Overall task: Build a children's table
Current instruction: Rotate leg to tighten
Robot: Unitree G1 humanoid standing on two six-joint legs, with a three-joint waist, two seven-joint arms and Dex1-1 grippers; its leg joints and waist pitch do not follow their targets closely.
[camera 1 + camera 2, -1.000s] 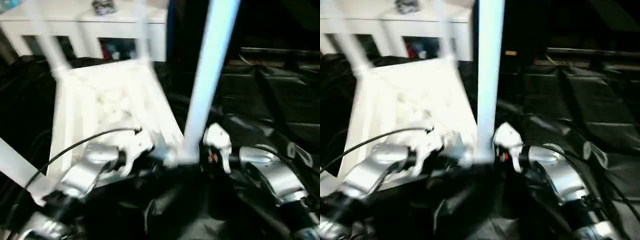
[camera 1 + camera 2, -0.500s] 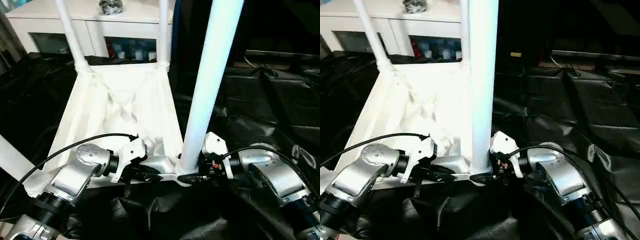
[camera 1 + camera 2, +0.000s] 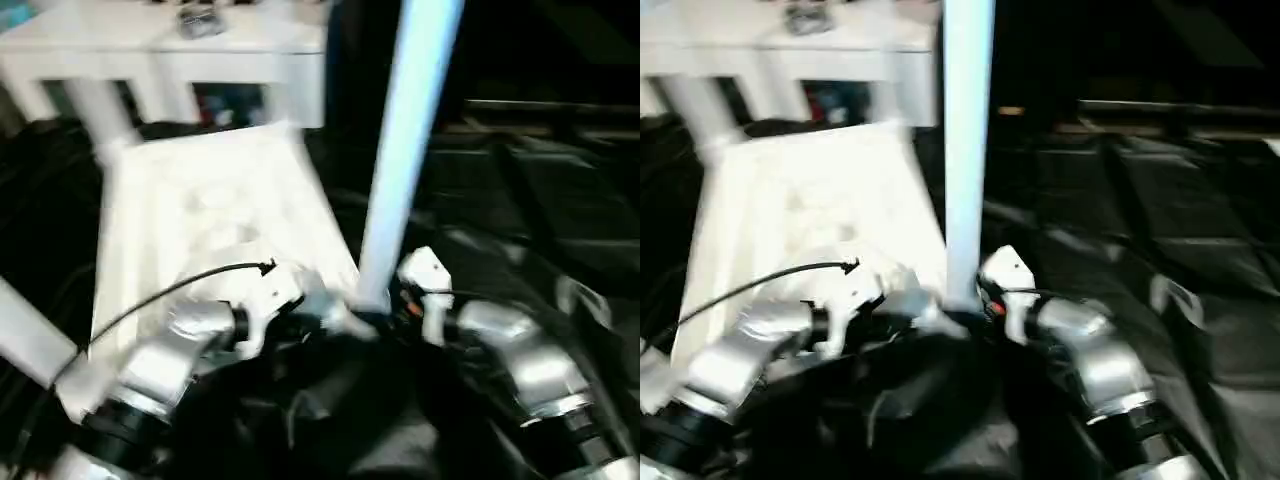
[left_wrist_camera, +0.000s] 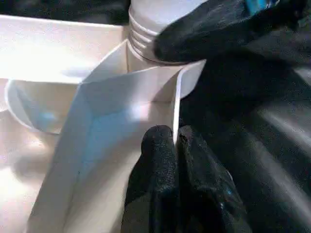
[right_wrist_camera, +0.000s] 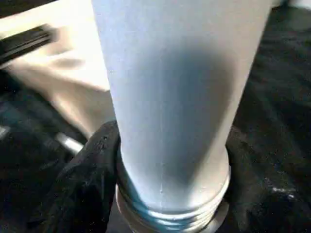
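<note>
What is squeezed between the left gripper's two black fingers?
The left wrist view shows a thin upright rim of the tabletop pinched between the left gripper fingers, near the leg.

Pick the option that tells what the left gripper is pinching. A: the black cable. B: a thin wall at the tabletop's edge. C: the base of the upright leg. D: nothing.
B: in the left wrist view the left gripper has its fingers closed on a thin white wall of the tabletop, beside the corner socket.

The long white plastic tube leg looks smooth and matt, with threaded ridges at its base. The white plastic tabletop has a slight sheen. Crinkled black plastic sheeting shines glossy.
</note>
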